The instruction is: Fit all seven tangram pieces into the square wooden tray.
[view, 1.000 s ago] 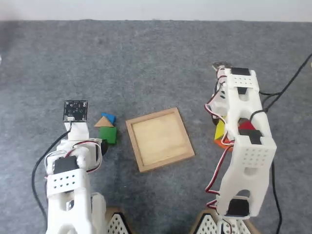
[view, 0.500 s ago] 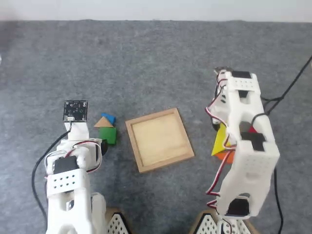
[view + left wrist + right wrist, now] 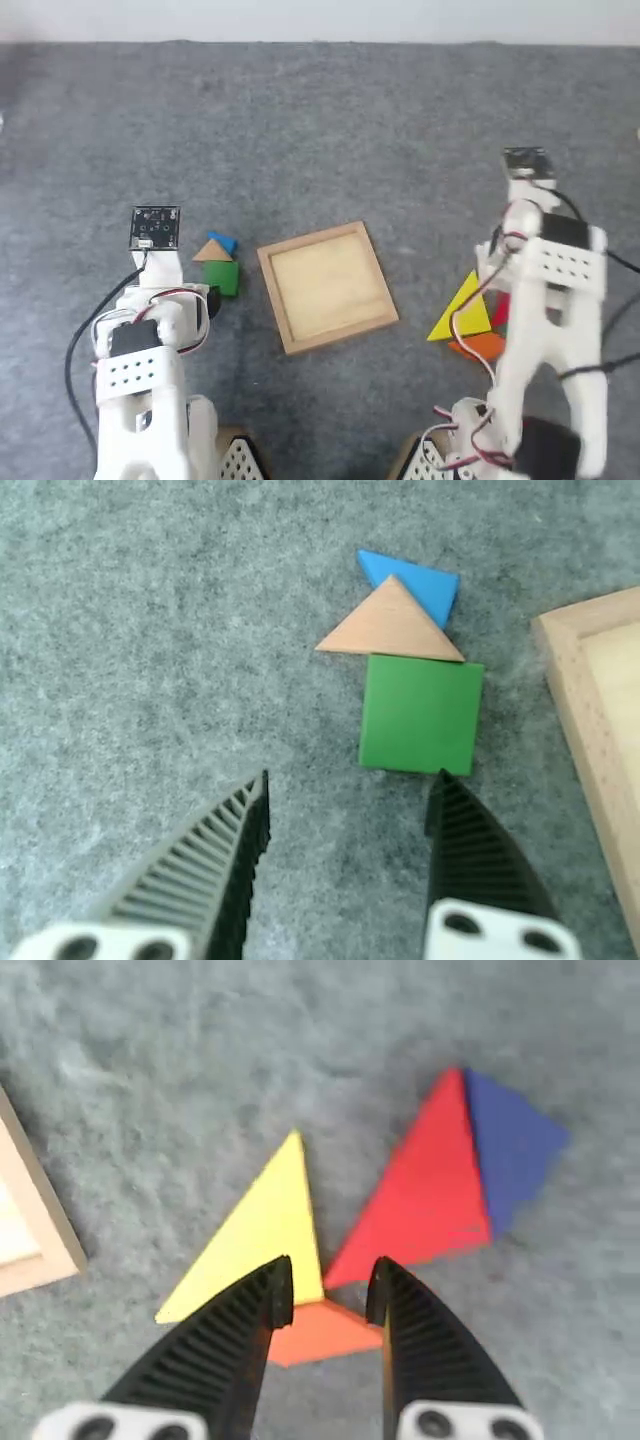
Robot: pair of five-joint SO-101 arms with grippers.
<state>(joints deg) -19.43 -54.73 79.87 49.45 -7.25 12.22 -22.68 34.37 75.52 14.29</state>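
Centrally on grey carpet sits the square wooden tray. Left gripper, spread, hovers beside a green wooden square; right gripper, narrowly parted, hovers above a yellow wooden triangle.

Grey carpeted tabletop, pale wall strip behind

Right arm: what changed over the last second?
Right arm swung rightward, uncovering the yellow triangle, which seems dragged slightly toward the near edge. Right gripper open, holding nothing. Left arm, tray, green square unchanged.
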